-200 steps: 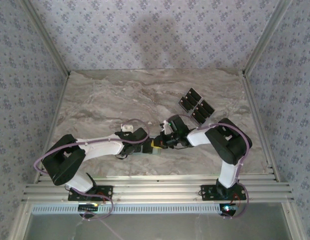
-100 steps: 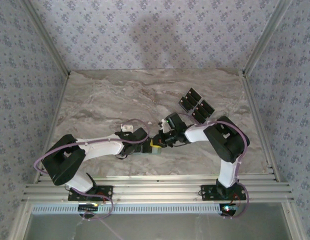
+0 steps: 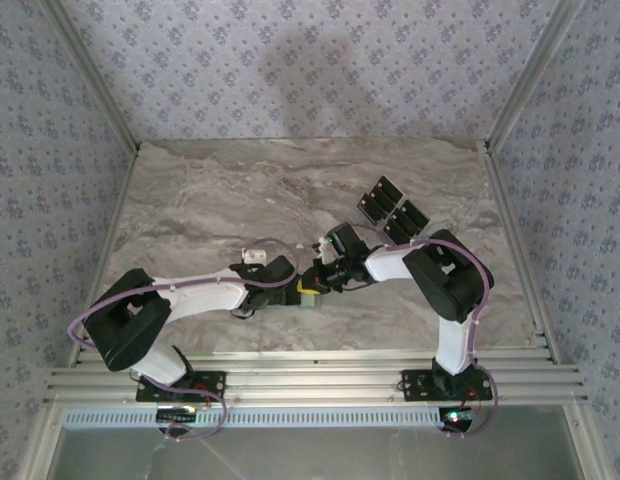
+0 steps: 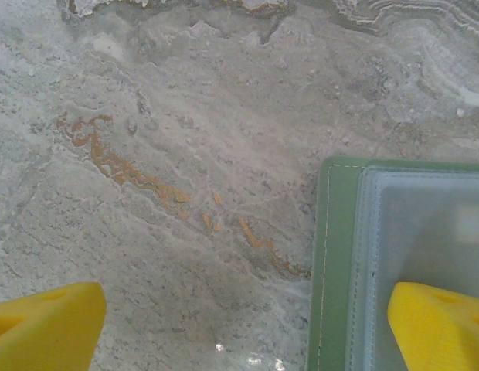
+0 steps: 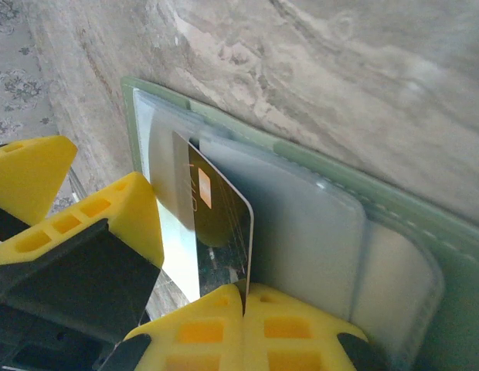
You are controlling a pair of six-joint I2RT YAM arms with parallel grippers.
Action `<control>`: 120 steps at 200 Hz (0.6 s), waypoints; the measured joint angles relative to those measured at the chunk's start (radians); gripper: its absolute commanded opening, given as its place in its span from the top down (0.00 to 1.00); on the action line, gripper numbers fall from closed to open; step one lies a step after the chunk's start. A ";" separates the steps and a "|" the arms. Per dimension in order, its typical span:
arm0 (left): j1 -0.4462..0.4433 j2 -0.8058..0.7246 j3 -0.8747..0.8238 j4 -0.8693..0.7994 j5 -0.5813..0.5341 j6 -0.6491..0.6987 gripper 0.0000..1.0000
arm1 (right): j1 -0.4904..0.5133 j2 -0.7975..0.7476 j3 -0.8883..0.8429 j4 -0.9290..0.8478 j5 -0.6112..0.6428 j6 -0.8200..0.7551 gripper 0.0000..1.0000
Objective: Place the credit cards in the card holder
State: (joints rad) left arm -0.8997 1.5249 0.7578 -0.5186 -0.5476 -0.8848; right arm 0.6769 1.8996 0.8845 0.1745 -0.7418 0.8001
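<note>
While your right gripper (image 5: 243,297) clamps one glossy black credit card (image 5: 220,224) on edge above the clear plastic pockets (image 5: 301,224) of the flat, stitched sage-green card holder (image 4: 332,270), your left gripper (image 4: 247,325) stands wide, holding nothing, over that holder on the veined grey marble table (image 4: 147,93).

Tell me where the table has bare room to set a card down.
Free: the left and far table, between the back wall and the loose credit cards. Crowded: near centre, where the left gripper and right gripper meet over the card holder.
</note>
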 measured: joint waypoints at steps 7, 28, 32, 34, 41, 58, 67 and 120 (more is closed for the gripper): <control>0.000 0.000 0.000 0.000 0.000 0.000 0.05 | 0.004 0.005 0.007 -0.003 0.001 0.000 1.00; 0.000 -0.002 0.000 -0.001 0.000 0.000 0.05 | 0.012 0.014 0.026 -0.014 0.002 0.000 0.94; 0.000 -0.002 0.000 -0.001 0.000 0.000 0.05 | 0.013 0.014 0.027 -0.016 0.003 0.000 0.90; 0.000 -0.002 0.000 -0.001 0.000 0.000 0.05 | 0.013 0.014 0.028 -0.017 0.004 0.000 0.88; 0.000 -0.003 0.000 -0.001 0.000 0.000 0.05 | 0.015 0.014 0.029 -0.021 0.005 -0.002 0.80; 0.000 -0.006 0.000 -0.004 0.000 0.000 0.04 | 0.016 0.001 0.033 -0.024 0.003 -0.008 0.66; 0.000 -0.009 0.000 -0.006 0.000 0.000 0.04 | 0.019 -0.014 0.034 -0.037 0.014 -0.017 0.62; 0.001 -0.057 0.000 -0.066 0.000 0.004 0.04 | 0.011 -0.065 0.011 -0.097 0.058 -0.042 0.60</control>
State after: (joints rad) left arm -0.8989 1.4681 0.7578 -0.5850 -0.5480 -0.8810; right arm 0.6876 1.8343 0.8951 0.0772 -0.6838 0.7582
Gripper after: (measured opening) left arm 0.960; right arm 0.402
